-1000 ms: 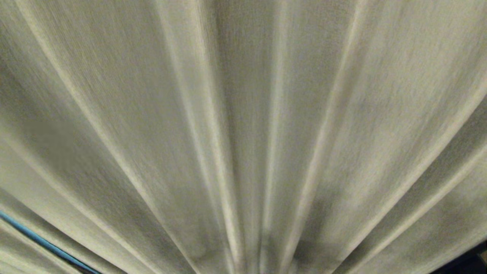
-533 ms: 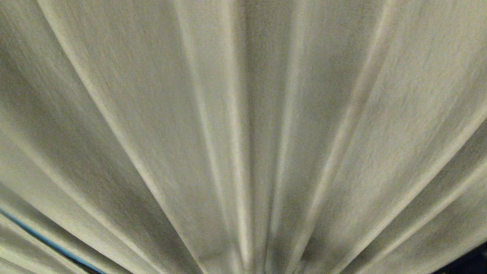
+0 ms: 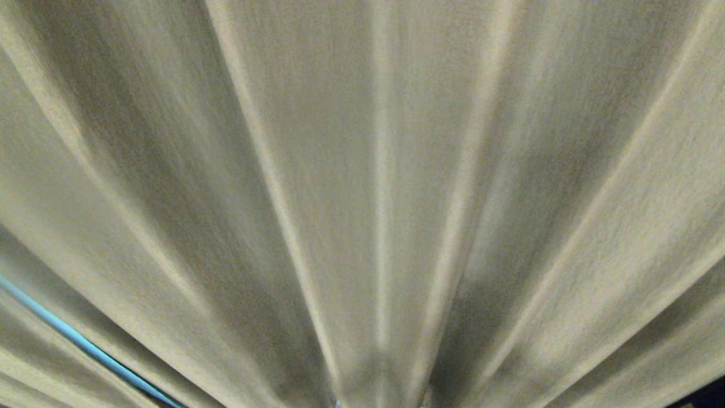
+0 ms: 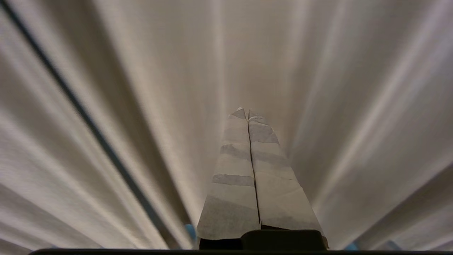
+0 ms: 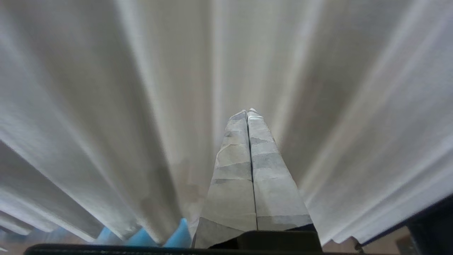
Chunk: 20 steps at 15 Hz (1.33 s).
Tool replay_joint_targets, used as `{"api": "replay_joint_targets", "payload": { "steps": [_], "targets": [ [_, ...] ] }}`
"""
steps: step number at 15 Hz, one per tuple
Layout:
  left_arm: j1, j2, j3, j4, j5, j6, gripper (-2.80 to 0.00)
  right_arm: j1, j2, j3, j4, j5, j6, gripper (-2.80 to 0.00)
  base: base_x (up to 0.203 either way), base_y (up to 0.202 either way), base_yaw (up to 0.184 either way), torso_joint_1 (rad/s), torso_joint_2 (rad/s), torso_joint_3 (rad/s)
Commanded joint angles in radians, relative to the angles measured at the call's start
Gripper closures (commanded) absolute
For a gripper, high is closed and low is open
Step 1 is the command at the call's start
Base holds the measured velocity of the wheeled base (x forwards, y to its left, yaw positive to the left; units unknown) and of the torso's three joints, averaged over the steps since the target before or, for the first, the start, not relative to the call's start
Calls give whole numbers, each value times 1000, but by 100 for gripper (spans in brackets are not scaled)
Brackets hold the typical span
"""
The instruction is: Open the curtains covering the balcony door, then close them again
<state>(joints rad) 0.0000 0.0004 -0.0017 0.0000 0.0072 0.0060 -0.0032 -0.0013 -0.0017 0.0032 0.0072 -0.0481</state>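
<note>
Head view: one layer of the curtains [image 3: 362, 187], beige-grey pleated fabric, is filling the frame, one blue strip [image 3: 85, 345] showing lower left | left wrist view: left end effector [image 4: 246, 112] is sitting fully closed, holding nothing, curtains behind | right wrist view: right end effector [image 5: 247, 112] likewise closed, empty | two end effectors counted.

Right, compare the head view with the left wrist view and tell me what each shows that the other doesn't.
Only the head view shows a thin blue strip in a gap between folds, low on the robot's left. Only the left wrist view shows the left end effector, its taped fingers pressed together, and a dark line between folds. Both are filled by the beige curtains hanging in pleats.
</note>
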Motion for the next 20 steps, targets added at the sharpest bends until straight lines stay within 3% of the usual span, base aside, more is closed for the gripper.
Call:
{"api": "replay_joint_targets", "payload": {
  "steps": [1, 20],
  "targets": [
    [0, 0, 0, 0, 2, 0, 0, 0, 1, 0, 0, 0, -1, 0, 0, 196, 0, 4, 0, 3],
    [0, 0, 0, 0, -1, -14, 0, 0, 1, 0, 0, -1, 22, 0, 0, 191, 4, 3, 0, 3]
  ]
}}
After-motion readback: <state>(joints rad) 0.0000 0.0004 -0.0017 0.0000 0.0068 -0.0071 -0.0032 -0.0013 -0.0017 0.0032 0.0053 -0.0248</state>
